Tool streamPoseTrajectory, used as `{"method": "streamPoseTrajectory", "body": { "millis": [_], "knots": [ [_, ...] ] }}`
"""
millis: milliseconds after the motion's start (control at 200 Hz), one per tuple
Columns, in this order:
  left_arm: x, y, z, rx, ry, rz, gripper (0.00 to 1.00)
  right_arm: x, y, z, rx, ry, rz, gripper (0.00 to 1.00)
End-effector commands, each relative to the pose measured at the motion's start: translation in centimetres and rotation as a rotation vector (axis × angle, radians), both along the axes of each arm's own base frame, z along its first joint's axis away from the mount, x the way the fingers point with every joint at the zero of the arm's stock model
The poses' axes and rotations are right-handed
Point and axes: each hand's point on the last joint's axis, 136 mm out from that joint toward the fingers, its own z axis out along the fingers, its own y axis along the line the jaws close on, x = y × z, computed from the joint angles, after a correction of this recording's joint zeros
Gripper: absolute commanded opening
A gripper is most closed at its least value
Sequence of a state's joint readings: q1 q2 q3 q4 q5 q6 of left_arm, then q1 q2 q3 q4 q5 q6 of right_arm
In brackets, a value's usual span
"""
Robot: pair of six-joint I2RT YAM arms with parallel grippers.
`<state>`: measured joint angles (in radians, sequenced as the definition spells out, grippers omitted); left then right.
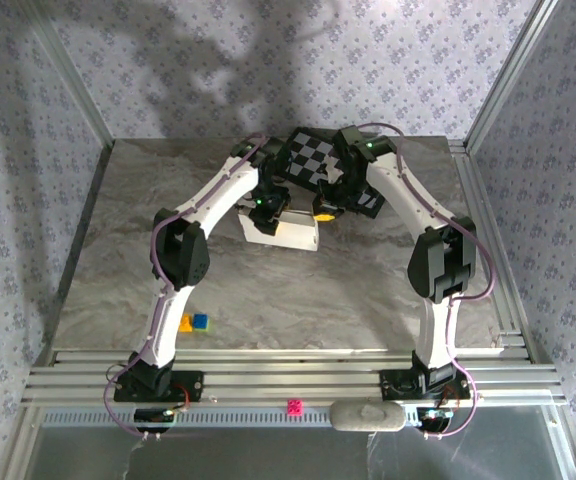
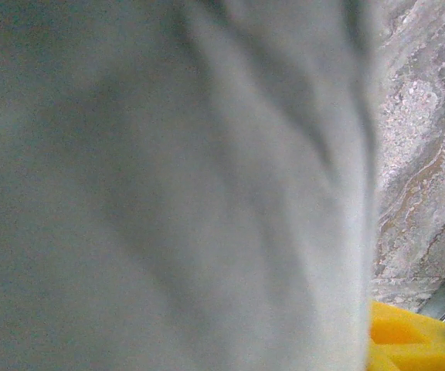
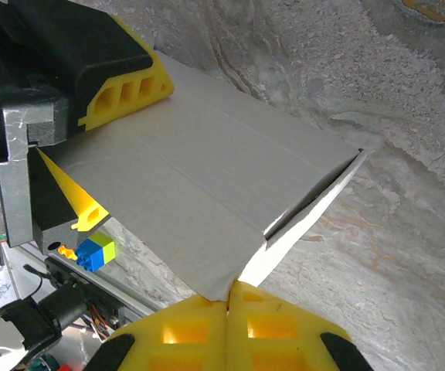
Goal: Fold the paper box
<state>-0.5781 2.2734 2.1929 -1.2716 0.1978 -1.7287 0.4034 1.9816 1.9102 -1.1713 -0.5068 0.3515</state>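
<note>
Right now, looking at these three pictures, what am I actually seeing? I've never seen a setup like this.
These are two robot arms bolted to a table. One picture looks down from above and behind them; the other two come from a camera on each wrist. A checkered board and small coloured blocks lie on the table. The right end effector, a yellow two-finger clamp, is shut on a corner of the white paper box. The left end effector has one finger above and one below the far edge; whether it pinches is unclear.
</note>
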Motion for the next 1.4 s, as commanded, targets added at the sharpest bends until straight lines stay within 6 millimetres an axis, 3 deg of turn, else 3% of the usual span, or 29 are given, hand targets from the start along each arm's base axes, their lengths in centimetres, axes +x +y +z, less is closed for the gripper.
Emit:
{"method": "streamPoseTrajectory", "body": {
  "millis": [0,495,1094,1399],
  "knots": [
    [-1.6,-2.6,-1.1,-0.065,0.075,-0.05,0.54,0.6,1.7,0.9,0.074,-0.008,0.012,0.0],
    [-1.7,-2.6,-1.1,-0.068,0.078,-0.056,0.54,1.2,2.0,1.6,0.13,0.004,-0.021,0.0],
    [-1.6,-2.7,-1.1,-0.074,0.075,-0.06,0.55,0.2,1.3,-0.4,0.047,0.026,0.008,0.0],
    [-1.8,-2.7,-1.0,-0.074,0.081,-0.067,0.57,0.6,1.4,0.6,0.076,0.026,0.002,0.0]
  ]
}}
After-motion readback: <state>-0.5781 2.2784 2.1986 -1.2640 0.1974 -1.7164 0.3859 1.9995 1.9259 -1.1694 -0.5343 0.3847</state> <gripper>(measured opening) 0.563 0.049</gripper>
